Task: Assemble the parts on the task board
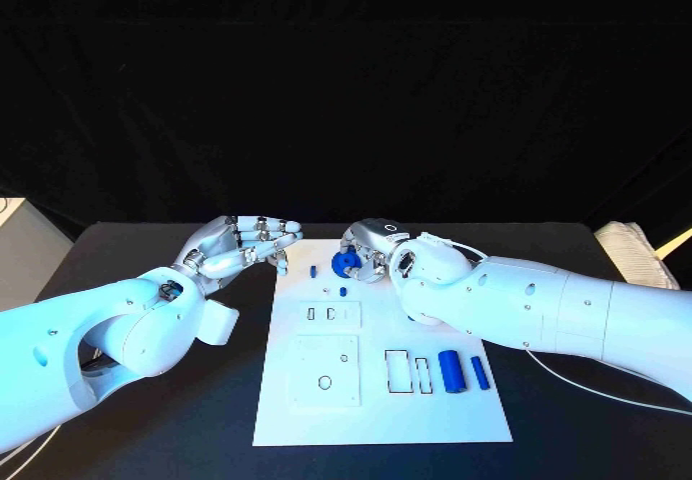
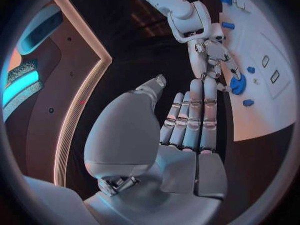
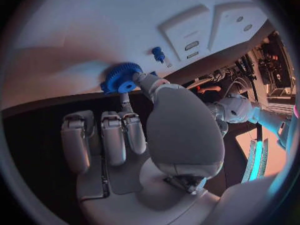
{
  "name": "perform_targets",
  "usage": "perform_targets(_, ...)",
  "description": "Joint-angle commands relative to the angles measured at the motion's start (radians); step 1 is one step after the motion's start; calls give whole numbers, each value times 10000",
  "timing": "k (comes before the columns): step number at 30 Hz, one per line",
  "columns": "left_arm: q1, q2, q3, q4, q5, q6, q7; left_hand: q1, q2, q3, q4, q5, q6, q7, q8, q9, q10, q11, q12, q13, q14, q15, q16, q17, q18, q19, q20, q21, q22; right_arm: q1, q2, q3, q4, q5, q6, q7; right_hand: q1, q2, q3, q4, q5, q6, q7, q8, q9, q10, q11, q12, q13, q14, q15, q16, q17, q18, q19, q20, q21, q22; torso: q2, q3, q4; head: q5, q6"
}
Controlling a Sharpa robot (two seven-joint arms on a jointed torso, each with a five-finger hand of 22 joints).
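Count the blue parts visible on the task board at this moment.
6: a gear held by the right hand at the far edge, a peg left of it, a small piece just nearer, two cylinders near-right, and another part partly under the right forearm. Others may be hidden under the hand.

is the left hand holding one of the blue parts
No, the left hand hovers off the task board's left edge with its fingers together and nothing in them, while the right hand touches the blue gear.

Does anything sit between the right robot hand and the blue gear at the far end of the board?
Nothing visible does. The right robot hand is already at the blue gear, its fingertips touching it on the task board. The left robot hand is beside the board, holding nothing.
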State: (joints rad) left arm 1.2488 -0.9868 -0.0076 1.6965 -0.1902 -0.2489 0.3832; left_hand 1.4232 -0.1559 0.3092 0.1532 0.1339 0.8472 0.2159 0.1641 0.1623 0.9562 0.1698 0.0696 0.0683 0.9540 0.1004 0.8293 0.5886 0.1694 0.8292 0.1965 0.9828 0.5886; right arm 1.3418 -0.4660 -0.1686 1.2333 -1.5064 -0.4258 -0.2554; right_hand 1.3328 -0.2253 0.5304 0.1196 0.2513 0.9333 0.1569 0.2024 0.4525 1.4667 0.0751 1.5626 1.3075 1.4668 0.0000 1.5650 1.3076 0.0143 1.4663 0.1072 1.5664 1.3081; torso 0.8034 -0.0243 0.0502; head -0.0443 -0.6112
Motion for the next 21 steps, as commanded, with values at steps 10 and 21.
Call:
perform_targets(10, 24, -18, 7, 31, -22, 136, 22, 32, 79, 48, -17, -40, -94, 4, -55, 14, -82, -12, -8, -3, -49, -9, 41, -31, 146, -109, 10, 59, 21, -16, -53, -17, -71, 474, 656, 247, -367, 316, -3877, 1684, -1688, -1000, 244, -992, -373, 530, 235, -387, 2147, 1040, 240, 58, 2632, -143, 1045, 199, 44, 2627, -4, -8, 12, -15, -12)
perform_targets(21, 24, -32, 7, 10, -22, 140, -1, 36, 80, 55, -22, -39, -98, 6, -58, 15, -89, -10, -10, -4, -51, -9, 43, -40, 146, -119, 11, 69, 26, -15, -197, -18, 24, 606, 740, 360, -110, 812, -3512, 1636, -1095, -440, 176, -760, -323, 629, 176, -301, 2241, 1040, 197, 58, 2632, -143, 1045, 168, 44, 2627, -7, -3, -9, -5, -40)
